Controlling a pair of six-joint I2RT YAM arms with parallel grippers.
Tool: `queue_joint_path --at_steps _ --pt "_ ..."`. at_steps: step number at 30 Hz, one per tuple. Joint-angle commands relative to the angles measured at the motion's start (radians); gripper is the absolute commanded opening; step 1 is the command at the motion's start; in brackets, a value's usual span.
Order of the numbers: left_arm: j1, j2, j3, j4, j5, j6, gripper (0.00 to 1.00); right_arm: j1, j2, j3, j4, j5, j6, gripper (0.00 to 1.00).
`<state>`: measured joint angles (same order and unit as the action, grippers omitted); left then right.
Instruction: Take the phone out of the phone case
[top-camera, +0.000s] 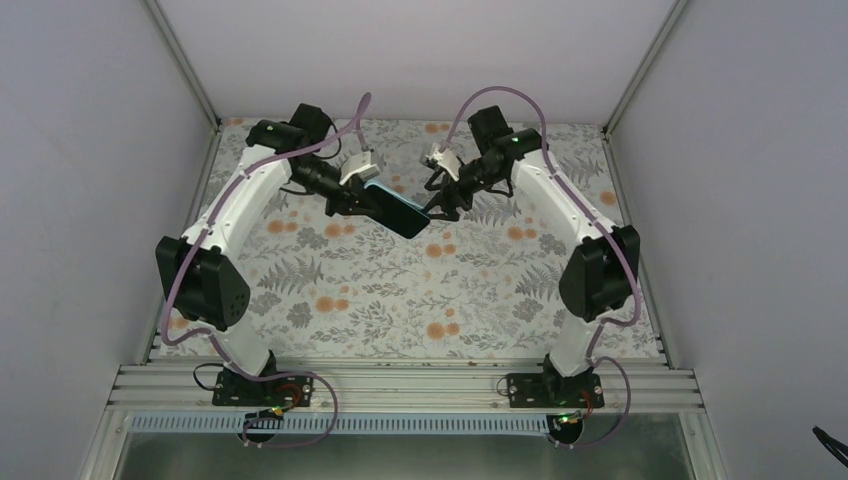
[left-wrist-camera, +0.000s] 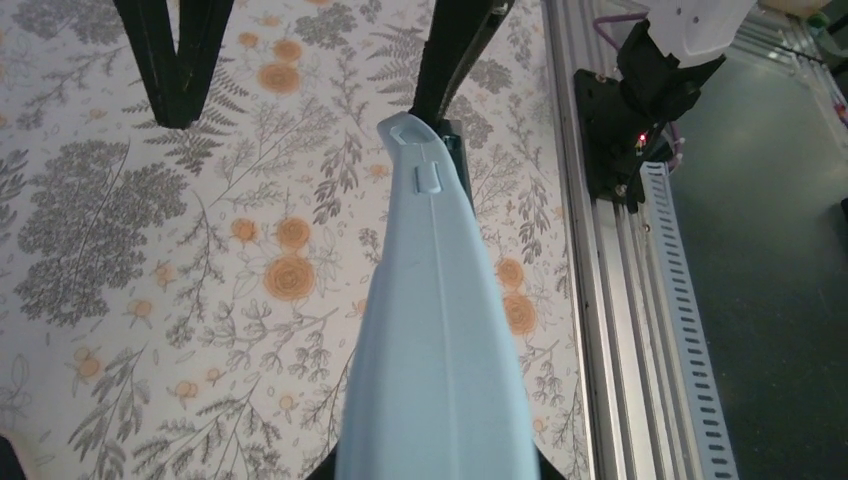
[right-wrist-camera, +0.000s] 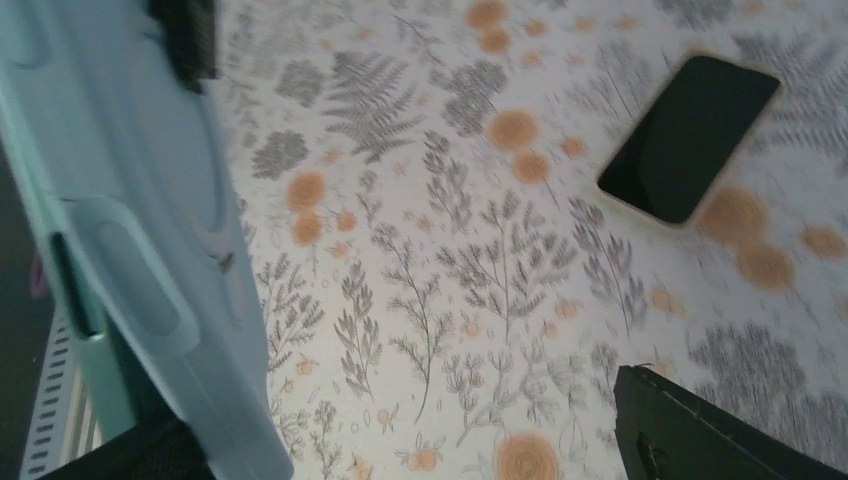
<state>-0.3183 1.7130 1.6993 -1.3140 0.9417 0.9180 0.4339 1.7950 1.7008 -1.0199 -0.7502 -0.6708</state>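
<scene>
The left gripper is clamped tight on the phone case, holding the pale blue shell off the floral table above its far half, toward 12 o'clock from the table's centre in the overhead view; the case juts out of the jaws toward 4 o'clock, its broad dark face showing, and from the left wrist its long side with a small button bump runs from 6 o'clock up toward 12 o'clock; the right gripper sits at 3 o'clock of the case with its jaws spread wide and gripping nothing; in the left wrist view its two dark fingers stand well apart, one over bare cloth at 11 o'clock, the other just beside the far tip of the case, though contact cannot be told; from the right wrist the case fills the 9 o'clock side, a dark finger beside it at the top; the phone lies flat on the table, out of the case and apart from it, black face up with a pale rim, at 2 o'clock in that view; it cannot be picked out for sure from overhead.
</scene>
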Motion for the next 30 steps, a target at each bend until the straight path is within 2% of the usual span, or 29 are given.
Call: queue_joint_path --at_steps 1,3,5,10,15,21,25,30 --pt "-0.048 -0.042 0.077 0.213 0.089 -0.171 0.02 0.064 0.087 0.09 -0.128 -0.389 -0.202 0.89" --pt "-0.048 -0.085 0.044 0.417 -0.023 -0.259 0.02 0.108 0.121 0.103 -0.19 -0.442 -0.277 0.88" --pt "-0.049 -0.095 0.026 0.503 -0.062 -0.299 0.02 0.152 0.137 0.113 -0.17 -0.453 -0.249 0.87" --pt "-0.059 0.009 0.108 0.45 -0.074 -0.293 0.02 0.199 0.164 0.219 -0.151 -0.516 -0.153 0.86" --pt "-0.083 -0.011 0.035 0.548 -0.124 -0.317 0.02 0.218 0.182 0.296 -0.123 -0.578 -0.059 0.87" --pt "-0.09 0.031 0.066 0.583 -0.174 -0.344 0.02 0.294 0.205 0.335 -0.145 -0.604 -0.044 0.84" --pt "-0.09 0.059 0.097 0.589 -0.199 -0.354 0.02 0.339 0.194 0.327 -0.144 -0.569 -0.057 0.65" --pt "-0.075 0.056 0.147 0.545 -0.173 -0.334 0.04 0.321 0.166 0.32 -0.145 -0.523 -0.074 0.18"
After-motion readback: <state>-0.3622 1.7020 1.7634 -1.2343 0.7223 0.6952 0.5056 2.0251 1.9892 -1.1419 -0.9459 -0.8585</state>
